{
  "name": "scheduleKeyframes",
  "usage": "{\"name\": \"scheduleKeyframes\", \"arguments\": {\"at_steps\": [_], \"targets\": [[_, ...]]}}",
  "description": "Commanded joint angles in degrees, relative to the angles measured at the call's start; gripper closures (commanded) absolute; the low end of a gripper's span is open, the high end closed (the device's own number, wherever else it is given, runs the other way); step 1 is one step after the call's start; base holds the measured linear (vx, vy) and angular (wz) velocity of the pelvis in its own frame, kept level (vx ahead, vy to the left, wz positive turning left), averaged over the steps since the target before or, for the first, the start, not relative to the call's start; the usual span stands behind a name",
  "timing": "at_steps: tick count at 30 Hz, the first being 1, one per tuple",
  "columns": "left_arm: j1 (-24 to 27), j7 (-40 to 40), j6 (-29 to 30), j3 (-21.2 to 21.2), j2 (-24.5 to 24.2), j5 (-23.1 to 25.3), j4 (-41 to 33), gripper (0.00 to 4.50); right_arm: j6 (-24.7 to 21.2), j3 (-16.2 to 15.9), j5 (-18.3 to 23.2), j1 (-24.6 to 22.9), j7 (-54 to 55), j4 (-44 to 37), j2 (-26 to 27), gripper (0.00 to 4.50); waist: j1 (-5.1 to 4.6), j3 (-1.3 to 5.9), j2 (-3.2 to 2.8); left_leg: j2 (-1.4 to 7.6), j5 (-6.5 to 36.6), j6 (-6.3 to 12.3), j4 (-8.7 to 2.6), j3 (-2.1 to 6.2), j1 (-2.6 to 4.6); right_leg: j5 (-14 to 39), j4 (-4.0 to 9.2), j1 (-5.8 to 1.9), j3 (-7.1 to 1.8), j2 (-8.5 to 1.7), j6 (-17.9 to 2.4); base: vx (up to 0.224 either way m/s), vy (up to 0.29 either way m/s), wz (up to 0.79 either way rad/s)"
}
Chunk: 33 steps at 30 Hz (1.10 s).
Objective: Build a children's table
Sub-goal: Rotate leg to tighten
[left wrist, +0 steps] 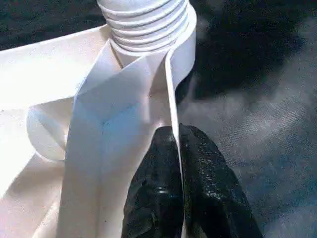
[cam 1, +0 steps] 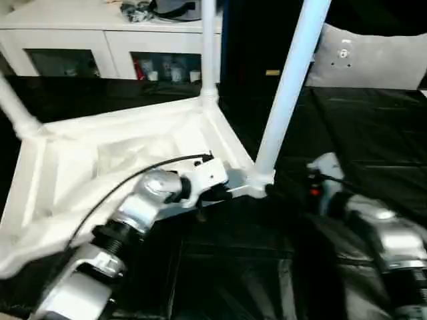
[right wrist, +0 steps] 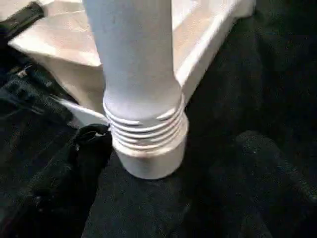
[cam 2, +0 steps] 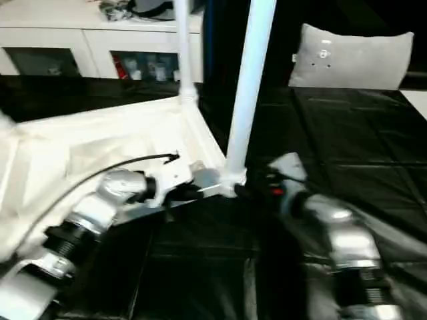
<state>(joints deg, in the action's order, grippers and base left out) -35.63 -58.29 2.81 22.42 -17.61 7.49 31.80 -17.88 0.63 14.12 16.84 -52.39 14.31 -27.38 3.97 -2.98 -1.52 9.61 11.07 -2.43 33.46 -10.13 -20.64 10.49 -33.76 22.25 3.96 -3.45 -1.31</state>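
The children's table's white tabletop [cam 1: 80,160] lies upside down on a black sheet, its ribbed underside facing up. Three white legs stand in corner sockets: one at the near right corner [cam 1: 290,87], one at the far corner [cam 1: 209,47] and one at the left [cam 1: 13,107]. My left gripper [left wrist: 177,144] is shut on the tabletop's thin rim wall right beside the near right socket [left wrist: 148,29]. My right gripper [right wrist: 173,148] is open around that leg's threaded base [right wrist: 143,124], with one black finger [right wrist: 89,148] close against the socket and the other well off to the far side.
A white cabinet with glass doors [cam 1: 100,47] stands behind the table, with clutter on top. A grey cushion [cam 1: 373,60] lies at the back right. The black sheet [cam 1: 360,127] stretches to the right of the tabletop.
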Motion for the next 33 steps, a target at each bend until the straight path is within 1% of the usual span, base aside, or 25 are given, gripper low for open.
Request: {"name": "scheduleKeyframes", "arguments": {"at_steps": [1, 2, 3, 4, 5, 6, 7, 8, 9, 10, 11, 12, 13, 15, 16, 18, 21, 22, 25, 27, 30, 31, 32, 33], "targets": [[-0.7, -4.3, -3.1, 3.3, -1.0, 1.5, 0.9, 4.50, 0.5, -1.4, 1.3, -0.1, -4.4, -1.7, -1.4, 0.09, 0.26, 3.44, 0.36, 3.75, 9.8, 4.51, -3.63, 1.36, 0.18, 11.6, 4.14, -2.90, -3.05, -5.48, -12.5, 0.000, 0.000, 0.00], [-0.8, -7.2, -5.0, 3.9, -1.9, 1.0, 1.1, 4.50, 0.7, -3.1, 1.3, -0.2, -8.3, -2.6, -3.4, 0.09, 0.47, 3.41, 0.29, 3.82, 10.1, 4.68, -3.62, 1.33, 0.24, 12.2, 4.25, -2.85, -3.00, -5.46, -12.5, 0.000, 0.000, 0.00], [-0.8, -8.3, -5.9, 4.1, -2.2, 0.9, 1.2, 4.50, 1.1, -3.8, 1.1, -0.1, -9.4, -2.6, -4.0, 0.09, 0.63, 3.39, 0.29, 3.81, 10.2, 4.80, -3.61, 1.35, 0.24, 12.5, 4.28, -2.92, -2.93, -5.45, -12.5, 0.000, 0.000, 0.00], [-0.9, -9.4, -6.9, 4.3, -2.5, 0.8, 1.4, 4.50, 1.8, -4.6, 0.7, 0.0, -10.5, -2.4, -4.5, 0.09, 1.02, 3.45, 0.33, 4.07, 10.0, 4.79, -3.59, 1.32, 0.31, 12.5, 4.13, -2.85, -3.00, -5.56, -12.5, 0.000, 0.000, 0.00], [-1.0, -10.6, -7.7, 4.6, -2.8, 0.6, 1.3, 4.50, 2.3, -5.3, 0.6, 0.1, -11.6, -2.3, -4.9, 0.09, 1.25, 3.43, 0.27, 4.09, 10.2, 4.73, -3.56, 1.20, 0.42, 12.5, 4.17, -2.67, -3.02, -5.51, -12.6, 0.000, 0.000, 0.00], [-1.0, -11.6, -8.0, 4.8, -3.0, 0.4, 1.2, 4.50, 2.4, -5.7, 0.6, 0.2, -12.5, -2.2, -5.0, 0.09, 1.56, 3.45, 0.37, 4.14, 10.4, 4.53, -3.58, 1.18, 0.53, 12.7, 4.10, -2.59, -3.04, -5.57, -12.7, 0.000, 0.000, 0.00], [-1.0, -11.8, -8.1, 4.9, -3.0, 0.3, 1.2, 4.50, 2.5, -5.8, 0.6, 0.2, -12.7, -2.2, -5.0, 0.09, 1.67, 3.42, 0.34, 4.17, 10.4, 4.44, -3.59, 1.16, 0.52, 12.8, 4.09, -2.56, -3.07, -5.58, -12.8, 0.000, 0.000, 0.00], [-0.8, -14.5, -8.9, 5.7, -3.6, -0.2, 0.3, 4.50, 2.9, -7.0, 0.4, 0.5, -14.8, -1.7, -5.0, 0.09, 1.87, 3.39, 0.35, 4.22, 10.6, 4.27, -3.64, 1.19, 0.54, 13.2, 4.10, -2.53, -3.05, -5.61, -12.8, 0.000, 0.000, 0.00], [-0.8, -14.5, -8.9, 5.7, -3.6, -0.2, 0.3, 4.50, 2.9, -7.0, 0.4, 0.5, -14.8, -1.7, -5.0, 0.09, 1.96, 3.40, 0.51, 4.26, 10.7, 4.18, -3.66, 1.18, 0.55, 13.6, 4.09, -2.54, -3.05, -5.65, -12.7, 0.000, 0.000, 0.00], [-0.7, -15.8, -9.4, 6.2, -3.8, -0.6, -0.2, 4.50, 3.2, -7.5, 0.1, 0.8, -15.4, -1.2, -4.8, 0.09, 2.17, 3.38, 0.44, 4.28, 10.8, 3.99, -3.71, 1.19, 0.54, 14.2, 4.09, -2.52, -3.09, -5.68, -12.5, 0.000, 0.000, 0.00], [-0.6, -16.8, -9.9, 6.4, -3.8, -0.8, -0.6, 4.50, 3.4, -7.8, 0.0, 1.0, -15.9, -0.9, -4.6, 0.09, 2.34, 3.44, 0.61, 4.31, 10.7, 3.84, -3.73, 1.21, 0.58, 14.2, 4.05, -2.52, -3.09, -5.74, -12.5, 0.000, 0.000, 0.00], [-0.5, -17.4, -10.3, 6.6, -3.8, -1.0, -0.8, 4.50, 3.4, -8.0, 0.0, 1.1, -16.3, -0.7, -4.6, 0.35, 2.50, 3.47, 0.56, 4.29, 10.3, 3.76, -3.67, 1.16, 0.58, 13.8, 3.95, -2.47, -3.14, -5.73, -12.6, 0.000, 0.000, 0.00], [-0.5, -17.9, -10.7, 6.8, -3.9, -0.9, -0.8, 4.50, 3.4, -8.4, 0.2, 1.3, -16.9, -0.4, -4.6, 0.44, 2.54, 3.47, 0.64, 4.30, 10.3, 3.74, -3.65, 1.15, 0.58, 13.7, 3.89, -2.44, -3.15, -5.73, -12.6, 0.000, 0.000, 0.00], [-0.6, -18.4, -11.2, 7.1, -3.9, -0.7, -0.7, 4.50, 2.9, -9.1, 0.9, 1.5, -18.1, -0.2, -4.5, 0.46, 2.66, 3.48, 0.60, 4.32, 10.1, 3.70, -3.64, 1.19, 0.57, 13.5, 3.79, -2.48, -3.12, -5.75, -12.6, 0.000, 0.000, 0.00], [-0.6, -18.6, -11.6, 7.2, -3.8, -0.5, -0.5, 4.50, 2.6, -9.5, 1.3, 1.5, -18.7, -0.3, -4.5, 0.55, 2.71, 3.45, 0.71, 4.28, 10.1, 3.83, -3.61, 1.17, 0.48, 13.6, 3.83, -2.55, -3.13, -5.79, -12.5, 0.000, 0.000, 0.00], [-0.6, -18.6, -11.9, 7.3, -3.7, -0.2, -0.3, 4.50, 2.2, -9.8, 1.6, 1.3, -19.5, -0.5, -4.5, 0.80, 2.82, 3.51, 0.66, 4.33, 9.8, 3.84, -3.62, 1.21, 0.51, 13.8, 3.84, -2.55, -3.12, -5.80, -12.3, 0.000, 0.000, 0.00], [-0.6, -19.0, -12.2, 7.3, -3.8, -0.2, -0.1, 4.50, 2.0, -9.9, 1.8, 1.2, -20.2, -0.4, -4.5, 0.92, 2.92, 3.53, 0.65, 4.27, 9.9, 3.67, -3.60, 1.20, 0.54, 14.2, 3.84, -2.53, -3.10, -5.77, -12.0, 0.000, 0.000, 0.00], [-0.5, -19.1, -12.2, 7.3, -3.9, -0.3, -0.1, 4.50, 2.0, -9.9, 1.8, 1.2, -20.3, -0.3, -4.5, 1.19, 2.91, 3.54, 0.66, 4.28, 9.8, 3.65, -3.61, 1.22, 0.50, 14.1, 3.82, -2.55, -3.11, -5.77, -12.0, 0.000, 0.000, 0.00], [-0.4, -19.3, -12.4, 7.3, -4.0, -0.2, -0.1, 4.50, 2.3, -9.8, 1.6, 1.2, -20.5, 0.1, -4.2, 1.28, 2.92, 3.59, 0.74, 4.18, 9.2, 3.67, -3.51, 1.17, 0.45, 13.6, 3.78, -2.59, -3.11, -5.76, -12.0, 0.000, 0.000, 0.00], [-0.2, -19.1, -12.5, 7.2, -4.0, -0.2, 0.1, 4.50, 2.0, -9.8, 2.1, 1.1, -20.5, 0.2, -3.8, 1.55, 2.95, 3.60, 0.75, 4.18, 9.1, 3.76, -3.51, 1.19, 0.42, 13.7, 3.76, -2.57, -3.07, -5.71, -11.9, 0.000, 0.000, 0.00], [0.0, -18.7, -11.7, 7.0, -4.0, -0.3, 0.0, 4.50, 1.0, -9.5, 3.3, 0.8, -20.3, -0.4, -3.3, 1.63, 2.94, 3.56, 0.82, 4.21, 9.1, 3.83, -3.55, 1.18, 0.47, 14.2, 3.81, -2.55, -3.07, -5.72, -11.8, 0.000, 0.000, 0.00], [0.1, -18.5, -11.2, 6.8, -3.9, -0.4, -0.1, 4.50, 0.6, -9.3, 3.9, 0.6, -20.2, -0.7, -3.0, 1.73, 2.95, 3.58, 0.83, 4.18, 9.0, 3.81, -3.50, 1.17, 0.42, 14.3, 3.79, -2.57, -3.06, -5.74, -11.7, 0.000, 0.000, 0.00], [0.3, -17.7, -9.1, 6.4, -3.6, -0.6, -0.5, 4.50, -0.7, -8.8, 4.7, 0.3, -18.9, -1.6, -2.2, 1.73, 2.96, 3.58, 0.74, 4.17, 9.0, 3.75, -3.52, 1.20, 0.39, 14.4, 3.79, -2.59, -3.05, -5.75, -11.7, 0.000, 0.000, 0.00], [0.5, -15.4, -5.0, 5.4, -2.7, -0.8, -1.2, 4.50, -2.9, -8.0, 5.6, -0.2, -15.8, -3.0, -0.3, 1.76, 2.92, 3.55, 0.41, 4.25, 9.0, 3.59, -3.59, 1.20, 0.42, 14.3, 3.68, -2.54, -3.10, -5.76, -11.9, 0.000, 0.000, 0.00]]}}
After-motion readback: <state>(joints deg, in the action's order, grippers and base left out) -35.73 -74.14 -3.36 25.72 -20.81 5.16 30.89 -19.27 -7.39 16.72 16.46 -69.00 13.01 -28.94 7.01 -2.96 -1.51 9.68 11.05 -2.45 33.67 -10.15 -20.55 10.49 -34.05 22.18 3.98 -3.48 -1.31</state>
